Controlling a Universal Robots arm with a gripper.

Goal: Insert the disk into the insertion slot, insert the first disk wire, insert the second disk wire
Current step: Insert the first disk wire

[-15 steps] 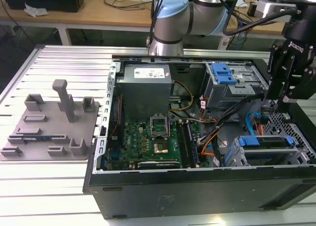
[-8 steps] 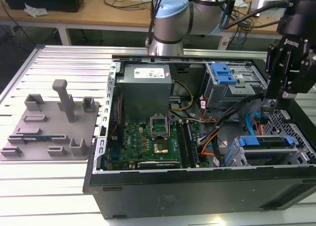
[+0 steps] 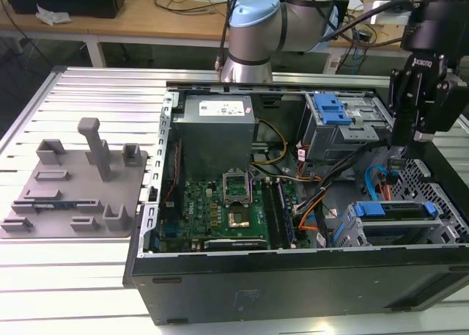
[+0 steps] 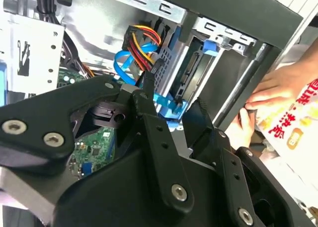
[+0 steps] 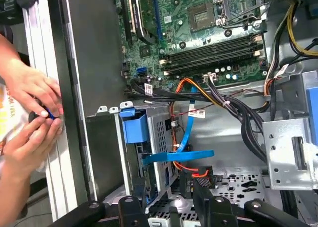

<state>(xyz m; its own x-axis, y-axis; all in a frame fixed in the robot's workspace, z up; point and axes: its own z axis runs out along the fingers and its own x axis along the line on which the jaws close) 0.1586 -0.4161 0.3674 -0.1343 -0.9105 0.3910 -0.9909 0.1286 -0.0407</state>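
Now | silver hard drive in blue plastic carrier lies inside low grey perforated-metal drive cage, exterior view's near right | black robot hand hovers just above, spread apart, clamping nothing | probably placed to reach the loose blue flat cable.

I read a bright blue frame on the disk, grey perforated metal on the insertion slot, a green motherboard and a blue flat cable.
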